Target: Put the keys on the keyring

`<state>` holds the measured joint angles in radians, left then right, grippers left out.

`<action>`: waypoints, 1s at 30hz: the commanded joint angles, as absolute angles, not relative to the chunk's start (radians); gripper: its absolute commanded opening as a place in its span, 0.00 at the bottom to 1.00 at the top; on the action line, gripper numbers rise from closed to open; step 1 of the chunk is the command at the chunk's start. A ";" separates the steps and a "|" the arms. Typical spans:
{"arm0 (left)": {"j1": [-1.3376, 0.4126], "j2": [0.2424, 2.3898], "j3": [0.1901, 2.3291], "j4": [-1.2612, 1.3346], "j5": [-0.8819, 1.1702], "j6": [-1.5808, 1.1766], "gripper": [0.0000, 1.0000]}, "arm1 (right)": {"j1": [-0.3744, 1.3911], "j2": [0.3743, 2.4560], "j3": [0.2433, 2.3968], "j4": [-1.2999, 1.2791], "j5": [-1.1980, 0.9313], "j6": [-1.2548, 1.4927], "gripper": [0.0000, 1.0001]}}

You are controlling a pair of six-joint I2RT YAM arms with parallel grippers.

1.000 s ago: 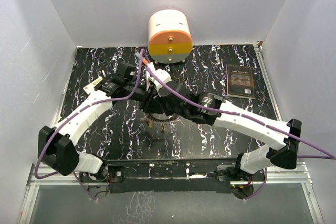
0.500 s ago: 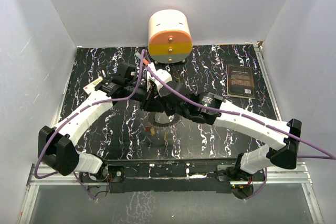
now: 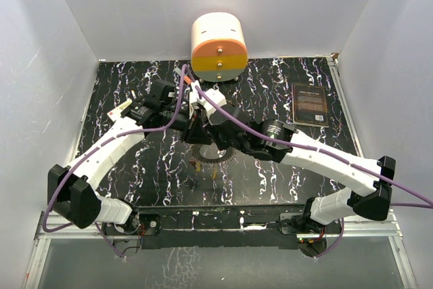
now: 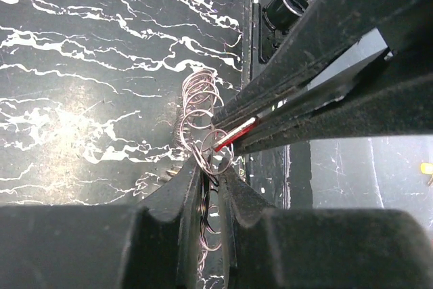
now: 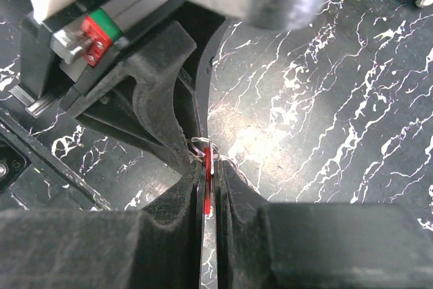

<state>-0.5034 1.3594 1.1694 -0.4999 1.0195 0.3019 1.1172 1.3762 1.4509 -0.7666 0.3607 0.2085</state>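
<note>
I have both arms brought together over the middle of the desk (image 3: 291,174). Threading needs one hand to steady the ring while the other feeds the key.

My left hand (image 4: 208,167) is pressed together on the keyring (image 4: 199,103). It pinches the thin wire loops at the bottom centre of the left wrist frame, so the rest of the coil stands out beyond the fingertips where the other hand can reach it. I cannot tell whether the ring hangs free or brushes the desk.

My right hand (image 5: 208,170) is pinching a red key (image 5: 208,191) edge-on between its pads, with only a sliver of red showing. In the left wrist view that hand comes in from the upper right, and the key's tip sits right at one of the loops. I judge this to be the threading step itself. The fingers hide whether the key has caught the wire.

From above, the ring's toothed edge shows just below the two hands, at centre frame. A yellow speck (image 4: 426,166) at the right edge of the left wrist view may be another key, but it is too small to be sure. The cream-and-orange drawer unit (image 3: 218,45) at top centre and a dark card (image 3: 310,104) at upper right stand well apart from the work.

The next push should be slow and run along the key's length, because that thin wire could twist or spring out of my grip.
</note>
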 commanded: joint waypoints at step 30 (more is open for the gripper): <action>-0.523 1.312 1.275 -0.701 0.977 0.517 0.00 | 0.840 1.316 1.532 -0.884 -0.012 0.209 0.08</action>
<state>-0.5110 1.3449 1.2335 -0.5987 0.9825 0.4728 0.8795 1.3342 1.4525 -0.8711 -0.0051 0.2123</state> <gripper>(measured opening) 0.089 0.121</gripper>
